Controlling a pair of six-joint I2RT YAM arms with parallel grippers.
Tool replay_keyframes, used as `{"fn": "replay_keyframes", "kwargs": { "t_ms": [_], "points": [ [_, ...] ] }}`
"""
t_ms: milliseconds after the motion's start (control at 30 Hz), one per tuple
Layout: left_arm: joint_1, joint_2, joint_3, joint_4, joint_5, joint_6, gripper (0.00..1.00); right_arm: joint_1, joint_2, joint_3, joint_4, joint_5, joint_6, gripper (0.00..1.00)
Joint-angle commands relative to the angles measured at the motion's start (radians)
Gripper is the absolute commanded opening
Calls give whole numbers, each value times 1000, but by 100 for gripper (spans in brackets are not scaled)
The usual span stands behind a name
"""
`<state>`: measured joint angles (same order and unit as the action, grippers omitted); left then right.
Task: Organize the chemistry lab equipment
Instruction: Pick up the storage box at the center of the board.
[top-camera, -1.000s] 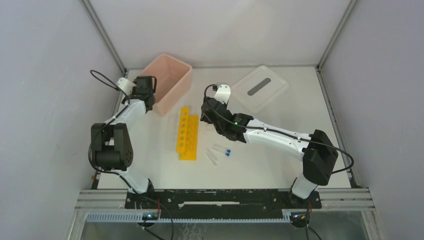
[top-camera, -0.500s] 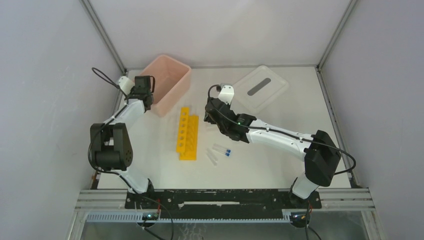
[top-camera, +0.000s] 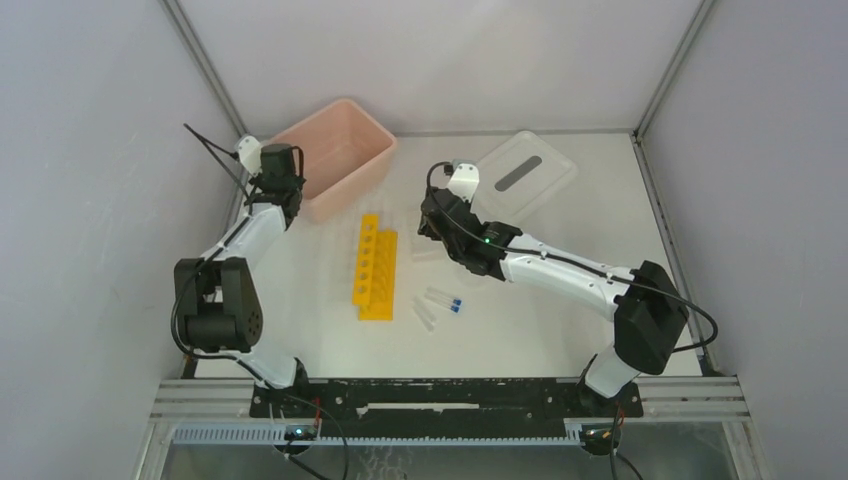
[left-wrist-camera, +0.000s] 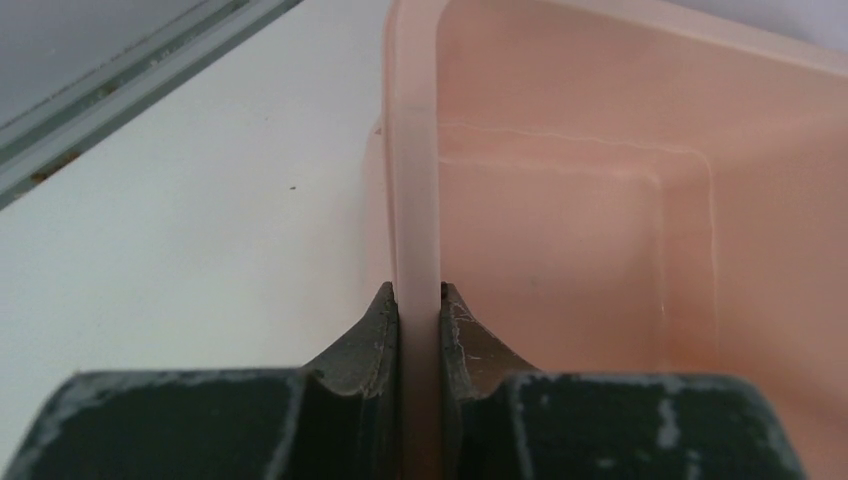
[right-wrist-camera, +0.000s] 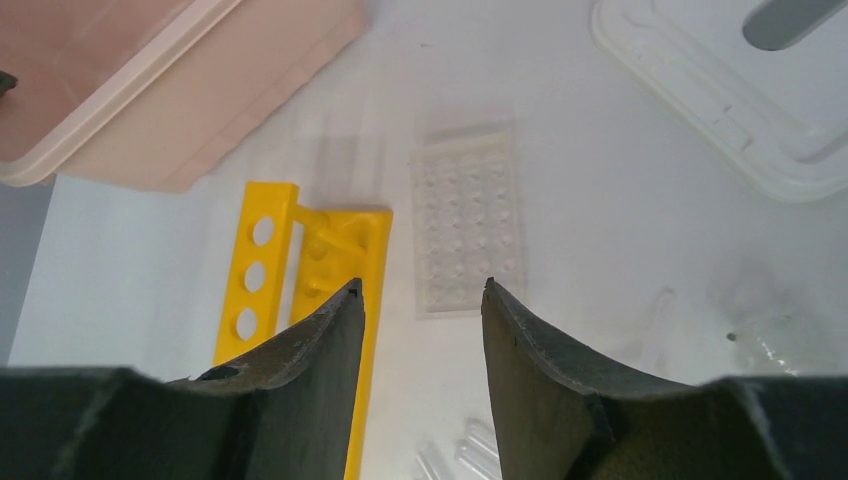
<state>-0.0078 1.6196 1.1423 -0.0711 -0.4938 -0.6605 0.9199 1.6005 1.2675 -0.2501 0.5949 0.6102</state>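
My left gripper is shut on the near-left rim of the pink bin, one finger outside the wall and one inside. The top view shows that gripper at the bin's left corner. The long yellow rack lies mid-table. My right gripper hovers open and empty above the table, just short of the clear gridded rack, with the yellow rack to its left. Small clear blue-capped tubes lie loose near the yellow rack's near end.
A white lid with a grey slot lies at the back right, beyond the right gripper. The bin's inside shows nothing in it. Metal frame posts and grey walls border the table.
My left gripper has shut on the pink bin's rim, and the bin has swung and shifted toward the back. The right arm has drifted slightly right and back, jaws still open.
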Motion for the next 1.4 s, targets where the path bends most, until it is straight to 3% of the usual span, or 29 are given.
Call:
{"fn": "replay_keyframes", "kwargs": {
  "t_ms": [0,367,667,967,1367],
  "points": [
    [5,-109,-24,192,12,40,0,-25,-69,-22,40,22,-26,54],
    [5,-174,-7,296,92,38,0,-102,-159,-79,60,52,-57,54],
    [-6,-127,120,339,406,63,0,-190,-318,-165,64,133,-8,54],
    [-139,-47,270,253,573,220,0,-218,-434,-175,42,180,-30,54],
    [-341,129,537,54,599,351,0,-247,-587,-209,1,295,-39,54]
  ]
}}
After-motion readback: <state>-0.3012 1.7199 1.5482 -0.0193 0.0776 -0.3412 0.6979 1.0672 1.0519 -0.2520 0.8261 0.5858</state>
